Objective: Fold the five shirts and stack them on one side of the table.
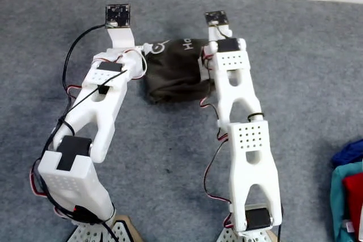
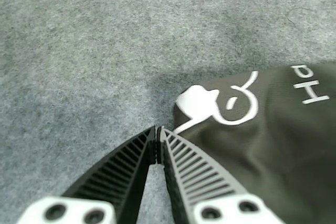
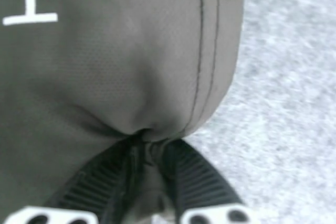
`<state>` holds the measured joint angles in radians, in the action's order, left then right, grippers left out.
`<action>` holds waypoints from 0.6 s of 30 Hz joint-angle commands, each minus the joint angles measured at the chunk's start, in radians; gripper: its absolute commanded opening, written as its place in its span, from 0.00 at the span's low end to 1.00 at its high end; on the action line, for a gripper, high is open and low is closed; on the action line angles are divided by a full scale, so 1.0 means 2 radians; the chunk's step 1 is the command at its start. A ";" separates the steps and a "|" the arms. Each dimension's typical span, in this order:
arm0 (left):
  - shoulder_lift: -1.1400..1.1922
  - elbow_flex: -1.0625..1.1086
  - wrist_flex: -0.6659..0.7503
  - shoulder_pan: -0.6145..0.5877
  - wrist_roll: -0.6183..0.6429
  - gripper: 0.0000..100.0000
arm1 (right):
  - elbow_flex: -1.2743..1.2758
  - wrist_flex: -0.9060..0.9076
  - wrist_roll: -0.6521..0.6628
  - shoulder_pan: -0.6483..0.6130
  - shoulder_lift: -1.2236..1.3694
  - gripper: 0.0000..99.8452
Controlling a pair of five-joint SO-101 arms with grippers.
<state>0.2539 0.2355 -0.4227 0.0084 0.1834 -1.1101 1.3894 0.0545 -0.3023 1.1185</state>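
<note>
Pinching the dark shirt in my right hand, left hand pressed together beside its white print

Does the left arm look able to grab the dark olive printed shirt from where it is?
Probably yes. The left gripper sits shut right at a corner of the dark olive printed shirt, with nothing but grey carpet between them; it would need to open first.
</note>
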 commanded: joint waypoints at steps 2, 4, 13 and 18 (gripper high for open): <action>-0.004 -0.023 0.001 -0.007 0.004 0.04 | -0.003 0.025 0.002 -0.043 0.003 0.01; -0.004 -0.023 0.001 -0.012 0.004 0.04 | -0.030 0.045 0.001 -0.033 0.003 0.01; -0.001 -0.021 0.002 -0.012 0.004 0.04 | -0.247 0.158 -0.042 0.066 0.008 0.01; -0.001 -0.020 0.002 -0.012 0.003 0.04 | -0.327 0.188 -0.064 0.113 0.003 0.01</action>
<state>0.2631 0.2355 -0.4227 -0.0084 0.1834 -1.6241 1.7438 -0.0422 -0.1396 1.1615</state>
